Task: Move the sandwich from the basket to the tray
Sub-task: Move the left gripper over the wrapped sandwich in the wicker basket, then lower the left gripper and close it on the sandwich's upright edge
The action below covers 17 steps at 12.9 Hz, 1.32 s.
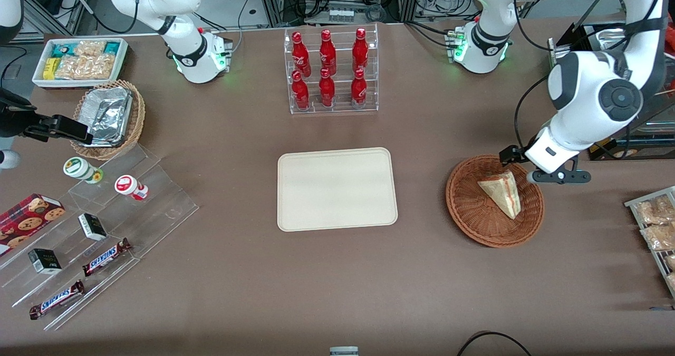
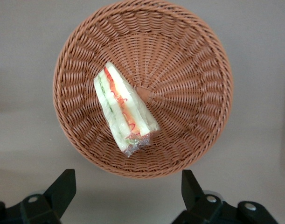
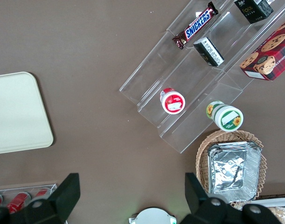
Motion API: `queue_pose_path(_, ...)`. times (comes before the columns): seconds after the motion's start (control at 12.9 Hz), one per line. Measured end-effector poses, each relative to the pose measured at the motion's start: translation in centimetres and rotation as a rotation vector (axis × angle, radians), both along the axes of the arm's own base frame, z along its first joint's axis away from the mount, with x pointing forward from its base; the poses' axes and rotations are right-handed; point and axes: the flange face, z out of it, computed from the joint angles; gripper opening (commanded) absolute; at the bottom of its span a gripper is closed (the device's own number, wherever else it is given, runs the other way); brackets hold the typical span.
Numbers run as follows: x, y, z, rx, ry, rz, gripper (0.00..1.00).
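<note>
Still at the approach step: the gripper (image 2: 126, 193) hangs above the basket (image 1: 466, 208), fingers (image 2: 62, 186) spread open and holding nothing; the sandwich (image 1: 502, 191) lies in the basket, wrapped, untouched; the tray (image 1: 336, 189) sits bare, well apart toward the parked arm's end; next, I judge, a descent centring the fingers astride the wedge.

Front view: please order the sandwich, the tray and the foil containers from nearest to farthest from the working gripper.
The gripper, open, hangs above the basket's rim.
1. Sandwich: in the basket, just under the gripper.
2. Tray: mid-table.
3. Foil containers: toward the parked arm's end of the table.
</note>
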Motion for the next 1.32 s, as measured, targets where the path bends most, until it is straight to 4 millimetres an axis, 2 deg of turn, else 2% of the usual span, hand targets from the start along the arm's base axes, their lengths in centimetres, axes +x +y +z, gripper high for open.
queue_pose_path(0.31, 0.1, 0.1, -0.4, 0.002, -0.008, 0.061, 1.0)
queue_pose_path(0.54, 0.4, 0.3, -0.5, 0.007, -0.034, 0.249, 1.0)
queue_pose_path(1.01, 0.2, 0.3, -3.4, 0.003, -0.042, 0.541, 1.0)
queue_pose_path(1.32, 0.2, 0.2, -5.0, 0.004, -0.029, 0.574, 1.0)
